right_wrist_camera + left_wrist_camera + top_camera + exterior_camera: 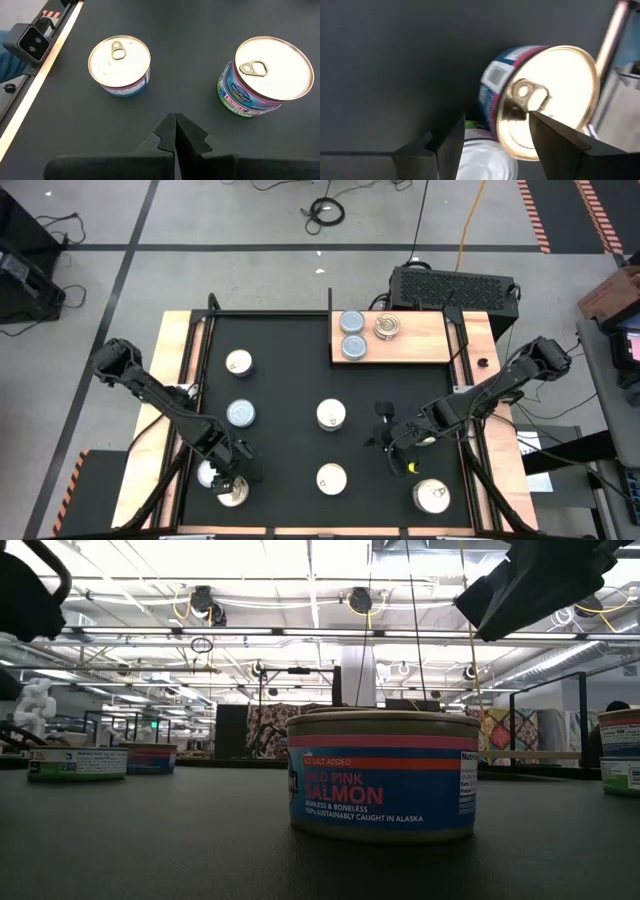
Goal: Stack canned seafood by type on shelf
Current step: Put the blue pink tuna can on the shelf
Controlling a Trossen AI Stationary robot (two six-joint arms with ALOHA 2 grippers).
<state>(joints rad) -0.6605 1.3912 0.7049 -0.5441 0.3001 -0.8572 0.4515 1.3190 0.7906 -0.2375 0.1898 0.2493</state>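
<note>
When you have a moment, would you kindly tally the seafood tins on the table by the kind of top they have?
Plain silvery-blue-topped tins: 4 (one partly hidden beside the left arm)
Cream/gold pull-tab tins: 7
Total: 11

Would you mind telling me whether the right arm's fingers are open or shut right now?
Shut. In the right wrist view the fingers meet with no gap, above the black mat and short of both cans, holding nothing.
</note>
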